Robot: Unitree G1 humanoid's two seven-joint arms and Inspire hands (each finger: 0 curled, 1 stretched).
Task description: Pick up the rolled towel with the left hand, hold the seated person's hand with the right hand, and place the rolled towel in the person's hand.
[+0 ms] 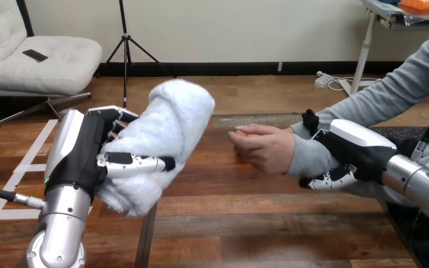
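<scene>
My left hand [84,153] is raised above the table at the left, its thumb and fingers curled round a white rolled towel [165,131] that tilts up to the right. At the right, my right hand [349,153] grips the person's grey-sleeved wrist: its thumb shows along the lower, near side and its fingers reach over the far, upper side. The person's hand [263,146] sticks out to the left of that grip, fingers loosely curled and pointing toward the towel. A short gap separates the towel's upper end from the person's fingertips.
The wooden table [246,223] has a dark seam running down from under the towel. White tape lines [17,178] mark its left part. The person's forearm reaches in from the upper right.
</scene>
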